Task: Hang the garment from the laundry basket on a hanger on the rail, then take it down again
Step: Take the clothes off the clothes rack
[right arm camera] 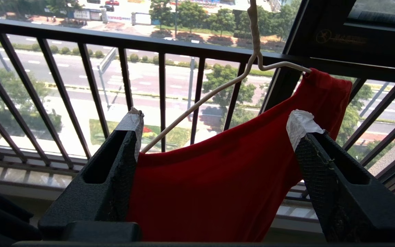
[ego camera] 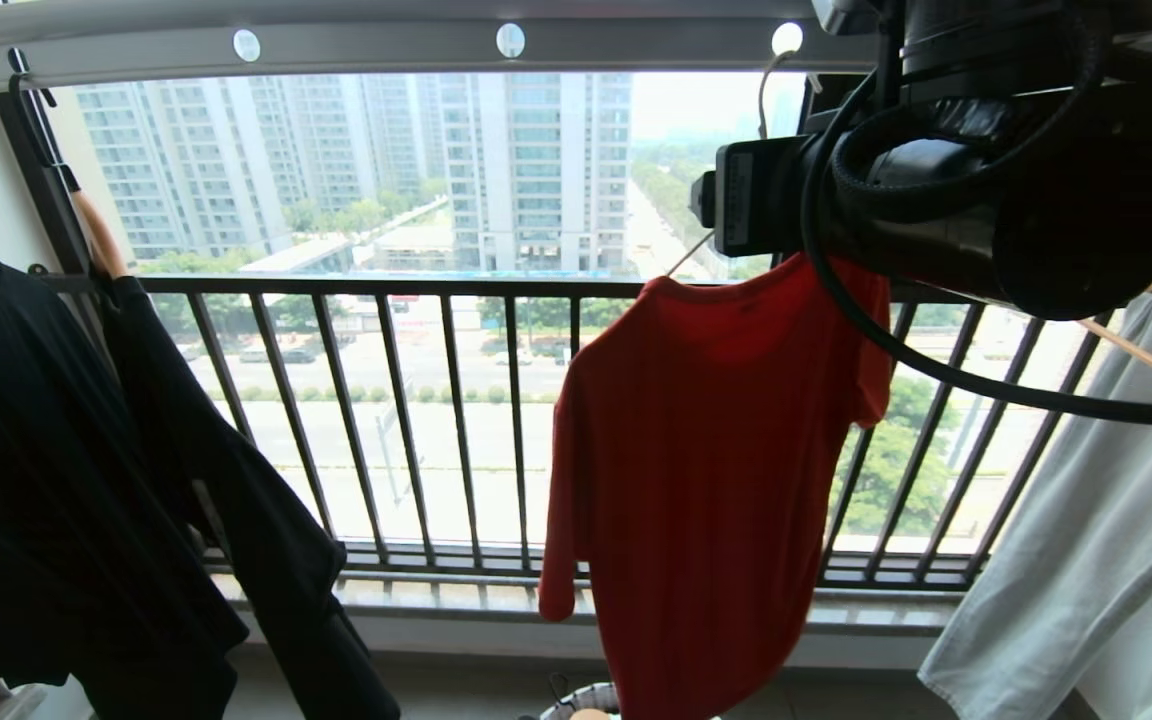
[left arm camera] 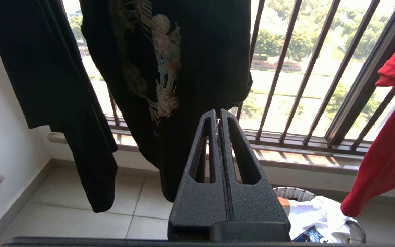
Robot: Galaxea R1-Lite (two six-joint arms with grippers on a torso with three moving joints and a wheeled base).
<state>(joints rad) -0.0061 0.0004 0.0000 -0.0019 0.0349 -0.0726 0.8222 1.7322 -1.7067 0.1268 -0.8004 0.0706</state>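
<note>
Head camera faces the railing (ego camera: 436, 290) from high up — both wrist cameras share it.

Garment (ego camera: 706, 470) on hanger (right arm camera: 201, 103) under rail (ego camera: 386, 45); laundry basket (ego camera: 576, 700) below.

- The red T-shirt (right arm camera: 218, 192) is hanging between the wide-standing jaws of the right gripper (right arm camera: 218, 137).
- The cream wire hanger (right arm camera: 252, 58) is carrying it just beyond them, hooking up to the grey rail (ego camera: 386, 45).
- The laundry basket (left arm camera: 295, 193) is sitting on the floor well below the left gripper's (left arm camera: 218, 115) jaws.

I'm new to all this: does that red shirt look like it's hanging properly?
Not quite. The red T-shirt sits lopsided on the wire hanger: one hanger arm shows bare, the cloth bunched toward the other end. The open right gripper is beside it.
</note>
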